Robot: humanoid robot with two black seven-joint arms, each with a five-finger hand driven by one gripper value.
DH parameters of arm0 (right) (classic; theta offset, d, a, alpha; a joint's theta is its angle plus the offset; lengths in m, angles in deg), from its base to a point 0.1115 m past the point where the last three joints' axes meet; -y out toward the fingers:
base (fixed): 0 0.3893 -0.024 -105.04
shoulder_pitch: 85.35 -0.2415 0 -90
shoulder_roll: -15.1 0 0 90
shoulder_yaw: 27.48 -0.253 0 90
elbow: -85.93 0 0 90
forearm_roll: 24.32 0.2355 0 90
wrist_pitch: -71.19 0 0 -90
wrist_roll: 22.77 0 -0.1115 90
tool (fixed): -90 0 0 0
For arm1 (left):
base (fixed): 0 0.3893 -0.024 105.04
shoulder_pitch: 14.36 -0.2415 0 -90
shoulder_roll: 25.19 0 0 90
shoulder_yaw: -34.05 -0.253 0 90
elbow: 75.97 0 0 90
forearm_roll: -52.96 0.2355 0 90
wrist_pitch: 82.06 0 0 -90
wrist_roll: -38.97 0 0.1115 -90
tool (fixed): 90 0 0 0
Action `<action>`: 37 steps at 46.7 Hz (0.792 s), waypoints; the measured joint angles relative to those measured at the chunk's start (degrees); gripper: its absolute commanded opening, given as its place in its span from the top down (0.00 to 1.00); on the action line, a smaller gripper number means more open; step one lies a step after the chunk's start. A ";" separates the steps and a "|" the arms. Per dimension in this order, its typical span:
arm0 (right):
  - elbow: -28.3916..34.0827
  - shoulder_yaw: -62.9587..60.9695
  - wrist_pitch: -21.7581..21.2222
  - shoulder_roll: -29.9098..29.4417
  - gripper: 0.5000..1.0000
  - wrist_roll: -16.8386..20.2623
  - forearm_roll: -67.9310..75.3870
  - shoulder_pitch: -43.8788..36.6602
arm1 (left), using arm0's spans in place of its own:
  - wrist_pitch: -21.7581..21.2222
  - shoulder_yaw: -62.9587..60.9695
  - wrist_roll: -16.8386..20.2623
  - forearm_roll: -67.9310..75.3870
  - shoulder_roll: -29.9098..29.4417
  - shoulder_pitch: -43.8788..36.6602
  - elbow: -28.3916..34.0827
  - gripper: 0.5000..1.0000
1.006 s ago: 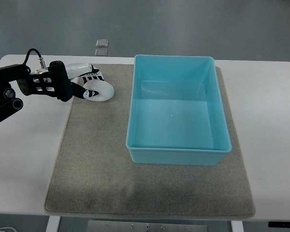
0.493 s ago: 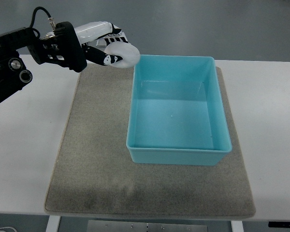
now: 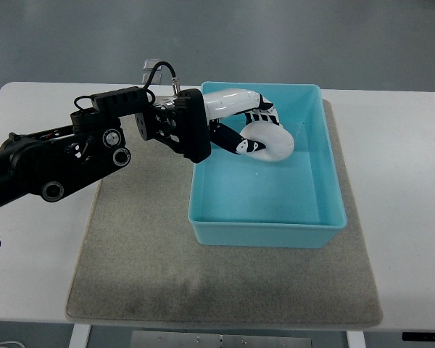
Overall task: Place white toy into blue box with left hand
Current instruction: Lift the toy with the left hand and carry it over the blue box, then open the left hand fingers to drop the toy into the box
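Toy point(image 3: 270, 141), white and rounded, sits in the curled fingers point(image 3: 241, 142) of the left hand point(image 3: 248, 130), which is closed around it and carries it above the box point(image 3: 268, 233). The arm comes in from 9 o'clock and reaches across the box's left wall, so hand and toy hang over the inside of the box, toward its 12 o'clock end and a little left of the middle. Only 1 arm shows; the right hand is out of view.

What matters for the coming move is simple: the toy lies at the 3 o'clock tip of the hand, in the fingers, and the box floor lies straight under it. Whether the toy already touches the floor I cannot tell from this steep view; it looks lifted clear. The box's long axis appears to run from 12 to 6 o'clock, so there is free floor on every side of the toy, most of it toward 6 o'clock.

As I judge it, the carry is nearly over and the release remains. The box stands on a grey mat point(image 3: 138, 261) laid on a white table point(image 3: 36, 254).
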 measured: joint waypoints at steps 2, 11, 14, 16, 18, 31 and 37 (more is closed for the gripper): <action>0.00 0.00 -0.02 0.00 0.13 0.00 0.00 0.00 | -0.07 -1.17 0.00 0.00 0.07 0.00 0.36 0.99; 0.00 0.00 0.01 0.00 0.13 0.00 0.00 -0.02 | -0.11 -2.84 0.00 -0.14 0.09 -0.01 1.35 0.38; 0.00 0.00 0.03 0.00 0.13 0.00 0.00 -0.04 | -0.06 -3.94 0.00 -0.14 0.07 -0.01 1.51 0.27; 0.00 0.00 0.03 0.00 0.13 0.00 0.00 -0.02 | -0.03 -4.61 0.00 -0.14 0.04 -0.01 1.65 0.21; 0.00 0.00 0.04 0.00 0.13 0.00 0.00 0.00 | -0.03 -4.91 0.00 -0.14 0.04 -0.01 1.68 0.14; 0.00 0.00 0.03 0.00 0.13 0.00 0.00 -0.03 | 0.07 -5.01 -0.03 -1.05 -0.15 -0.09 1.52 0.07; 0.00 0.00 0.03 0.00 0.13 0.00 0.00 -0.01 | 0.07 -3.82 0.00 -1.39 -0.64 -0.10 1.18 0.02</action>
